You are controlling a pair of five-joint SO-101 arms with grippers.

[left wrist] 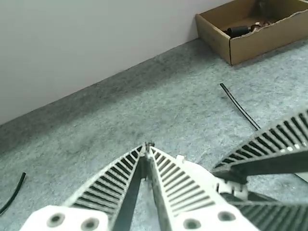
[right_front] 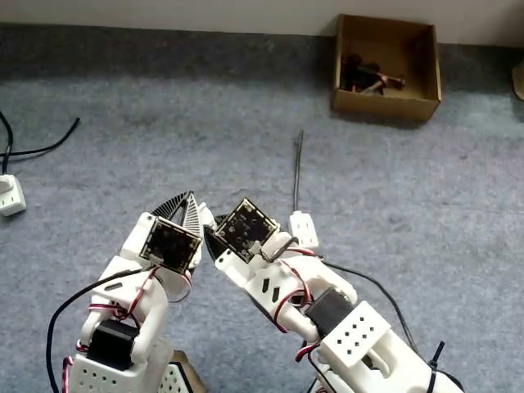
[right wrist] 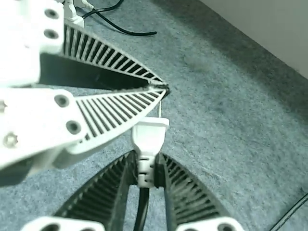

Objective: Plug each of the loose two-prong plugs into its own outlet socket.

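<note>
A grey carpet [right_front: 393, 196] covered the floor, with a pale wall [left wrist: 72, 48] along the far side. Both arms reached out from the near edge and leaned in toward each other, so their tips were close together. The left claw [left wrist: 148, 145] was closed up tight with nothing in it. The right claw [right wrist: 147, 161] was just beside it and pinched the white plug [right wrist: 150, 137] by its back end, with the plug's front near the left claw's tips. A white socket block [right_front: 10, 196] lay far off at the left edge on a black cord [right_front: 41, 147]. Another small white piece [right_front: 303, 229] lay just right of the claws. A cardboard box [right_front: 385, 102] sat far right by the wall, with some dark bits [right_front: 364, 75] inside.
</note>
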